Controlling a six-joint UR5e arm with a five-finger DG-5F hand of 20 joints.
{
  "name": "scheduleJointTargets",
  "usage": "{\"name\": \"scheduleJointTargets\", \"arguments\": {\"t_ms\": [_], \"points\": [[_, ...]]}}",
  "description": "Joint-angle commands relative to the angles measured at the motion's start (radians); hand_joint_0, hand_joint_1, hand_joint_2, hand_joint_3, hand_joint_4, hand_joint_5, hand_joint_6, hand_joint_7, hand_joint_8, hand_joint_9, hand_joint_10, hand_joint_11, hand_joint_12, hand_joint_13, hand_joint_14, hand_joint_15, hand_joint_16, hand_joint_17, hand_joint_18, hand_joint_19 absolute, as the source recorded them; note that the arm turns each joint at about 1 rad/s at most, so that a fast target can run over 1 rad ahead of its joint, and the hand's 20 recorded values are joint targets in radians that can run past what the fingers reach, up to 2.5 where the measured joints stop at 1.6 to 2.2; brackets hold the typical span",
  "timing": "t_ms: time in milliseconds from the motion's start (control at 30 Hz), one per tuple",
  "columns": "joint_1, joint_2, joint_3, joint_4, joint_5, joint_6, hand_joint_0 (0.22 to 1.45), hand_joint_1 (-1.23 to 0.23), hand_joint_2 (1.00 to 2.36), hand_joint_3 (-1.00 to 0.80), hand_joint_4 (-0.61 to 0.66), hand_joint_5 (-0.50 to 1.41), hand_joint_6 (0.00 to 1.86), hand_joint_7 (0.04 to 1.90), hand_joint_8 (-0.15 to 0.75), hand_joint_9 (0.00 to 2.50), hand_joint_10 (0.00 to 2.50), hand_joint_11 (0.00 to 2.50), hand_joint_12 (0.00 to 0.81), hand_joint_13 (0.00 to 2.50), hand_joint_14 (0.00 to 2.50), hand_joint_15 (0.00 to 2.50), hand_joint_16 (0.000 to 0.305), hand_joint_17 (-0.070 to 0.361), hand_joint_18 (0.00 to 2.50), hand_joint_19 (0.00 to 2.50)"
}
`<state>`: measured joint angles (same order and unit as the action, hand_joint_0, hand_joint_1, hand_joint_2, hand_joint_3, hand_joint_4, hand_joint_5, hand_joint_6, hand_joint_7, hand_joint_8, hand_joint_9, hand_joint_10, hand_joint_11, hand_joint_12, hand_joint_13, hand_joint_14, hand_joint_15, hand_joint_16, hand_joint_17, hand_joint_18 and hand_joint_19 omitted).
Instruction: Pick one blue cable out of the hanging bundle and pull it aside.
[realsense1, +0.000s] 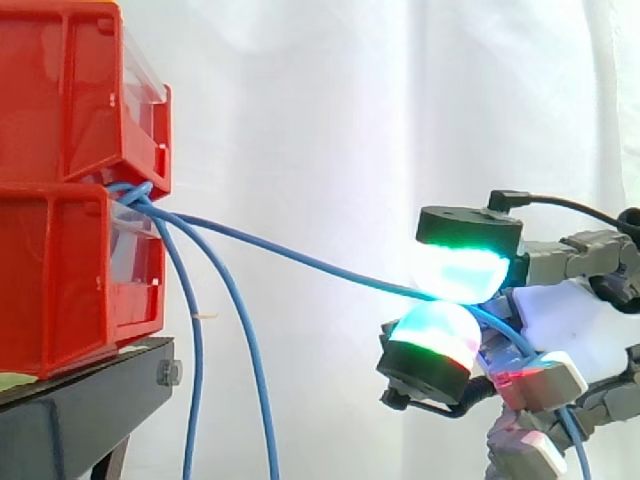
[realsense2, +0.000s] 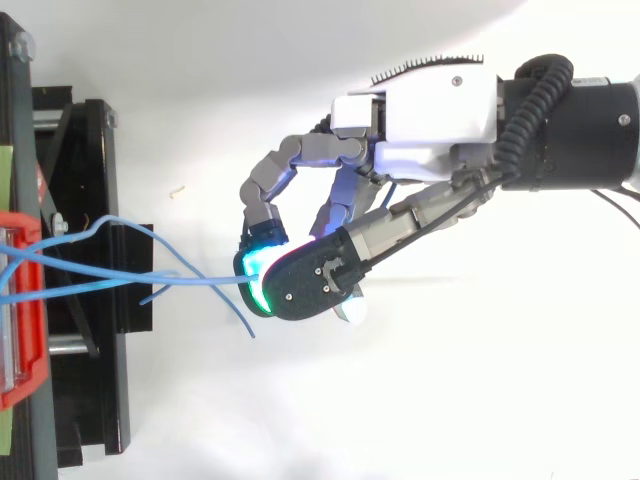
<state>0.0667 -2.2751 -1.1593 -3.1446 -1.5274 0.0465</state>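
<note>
The hand (realsense1: 565, 320) pinches one blue cable (realsense1: 300, 260) between its pads, stretched well aside from the bundle (realsense1: 197, 360) hanging below the bins (realsense1: 60, 100); the task looks nearly complete.

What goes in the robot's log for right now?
hand: shut on one blue cable | cable: stretched sideways from red bins | other blue cables: hanging

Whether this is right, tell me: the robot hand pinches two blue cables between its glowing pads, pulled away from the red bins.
Not two: the side view shows the robot hand pinching one blue cable between its glowing pads, pulled away from the red bins.
</note>
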Motion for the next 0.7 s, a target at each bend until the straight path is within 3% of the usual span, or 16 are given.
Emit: {"name": "scheduleJointTargets", "arguments": {"t_ms": [0,667], "points": [[0.002,0.0,0.0,0.001,0.0,0.0,0.66,-0.83,1.29,0.07,-0.5,-0.07,0.95,1.24,0.177,1.36,0.03,0.73,0.28,1.03,0.03,0.81,0.046,0.104,0.65,0.54],[0.005,-0.001,-0.002,0.008,0.003,-0.002,0.65,-0.83,1.31,0.07,-0.5,-0.07,0.95,1.24,0.176,1.35,0.02,0.73,0.281,1.03,0.03,0.82,0.046,0.104,0.64,0.54]]}}
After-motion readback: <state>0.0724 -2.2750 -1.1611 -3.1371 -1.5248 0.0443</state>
